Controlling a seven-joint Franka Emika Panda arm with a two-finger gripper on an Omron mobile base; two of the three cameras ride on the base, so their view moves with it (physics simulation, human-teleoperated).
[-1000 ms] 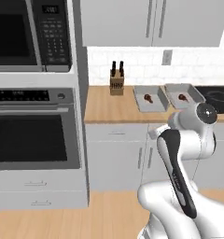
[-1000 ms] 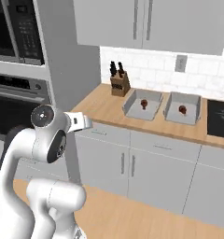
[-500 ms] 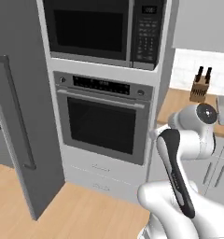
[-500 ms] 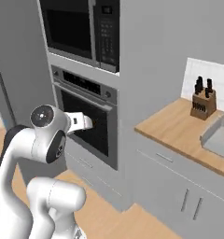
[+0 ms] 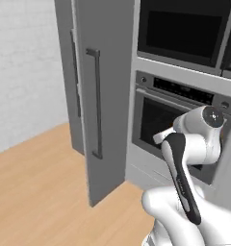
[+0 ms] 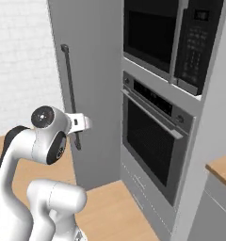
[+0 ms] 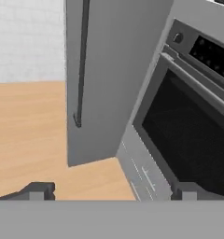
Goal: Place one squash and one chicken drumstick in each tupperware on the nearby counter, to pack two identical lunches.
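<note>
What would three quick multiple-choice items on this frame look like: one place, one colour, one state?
1. Where does the microwave sit relative to the wall oven?
A. directly above it
B. below it
C. on the floor

2. What colour is the tall door with the long vertical handle?
A. red
B. grey
C. black

3. How does the gripper stand?
A. shut on a squash
B. shut on the handle
C. open, holding nothing

Answers: 1 A, the right base view shows it stacked over the oven. 2 B, its panel is plain grey in both base views. 3 C, in the hand view the fingertips stand wide apart with only floor and oven beyond.
</note>
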